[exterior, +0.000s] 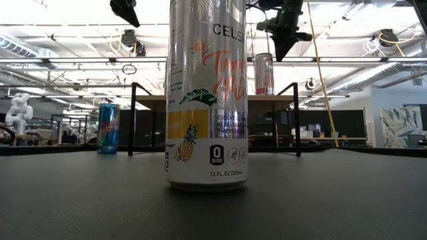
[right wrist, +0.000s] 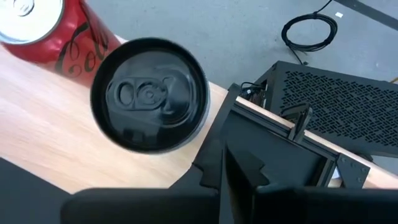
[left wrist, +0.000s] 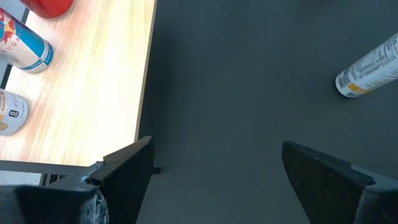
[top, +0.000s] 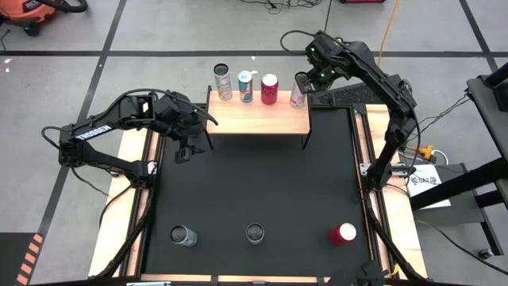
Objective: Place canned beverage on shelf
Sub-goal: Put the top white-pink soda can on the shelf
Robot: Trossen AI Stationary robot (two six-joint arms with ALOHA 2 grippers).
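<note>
Four cans stand in a row along the far edge of the shelf, the light-wood board on thin black legs at the back of the black mat. From the left end: a tan can with a dark top, a blue-and-white can, a red can, then a pale can with a dark lid at the right end, all upright and just beside one another.

Right tool hangs just off the shelf's far right corner, next to the pale can, fingers pressed together with nothing between them. Its wrist camera looks down on that can's dark lid, with the red can just beside it on the wood.

Left tool hovers over the mat by the shelf's front left corner, fingers spread wide and gripping nothing.

Three more cans stand near the mat's front edge, well apart: a silver can at left, a dark-topped can in the middle, a red-topped can at right. Low camera shows the middle one up close as a tall white can with pineapple artwork, upright on the mat.
</note>
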